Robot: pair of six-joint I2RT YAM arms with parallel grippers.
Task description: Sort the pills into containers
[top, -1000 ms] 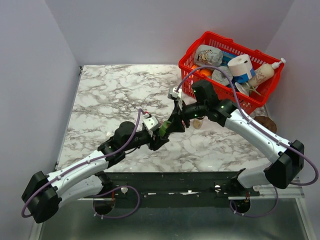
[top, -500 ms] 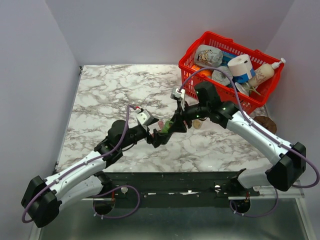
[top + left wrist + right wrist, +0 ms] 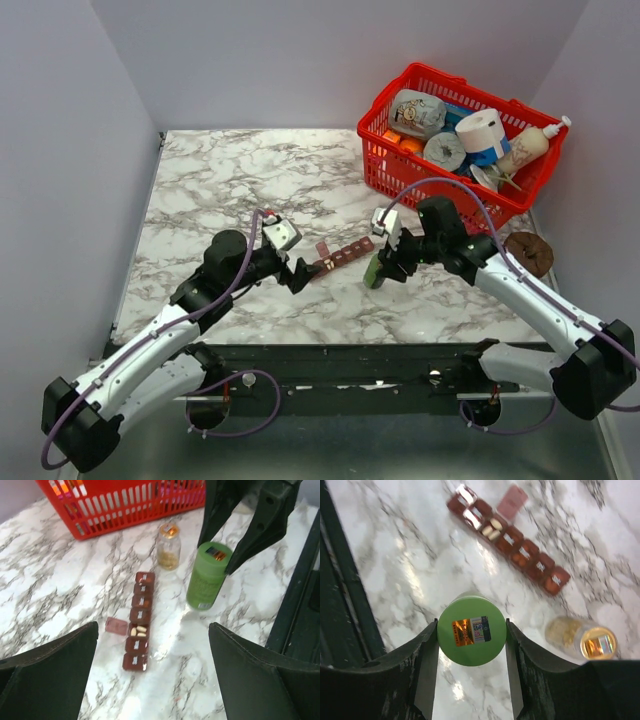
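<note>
**Pill bottle in hand beside the containers — one cell open, the rest shut**

The green bottle [image 3: 471, 630], apparently capped, is clasped upright by the right gripper [image 3: 388, 265]. The left gripper [image 3: 297, 273] is spread wide with nothing in it. The containers [image 3: 139, 617] form a reddish-brown strip lying flat on the marble table [image 3: 220, 180] between the two grippers, just beside the bottle. One lid [image 3: 116, 625] is flipped aside and pale pills [image 3: 139, 630] are seen in that cell. The filling step is judged underway — next, the bottle will likely be set down on the table and let go.
</note>
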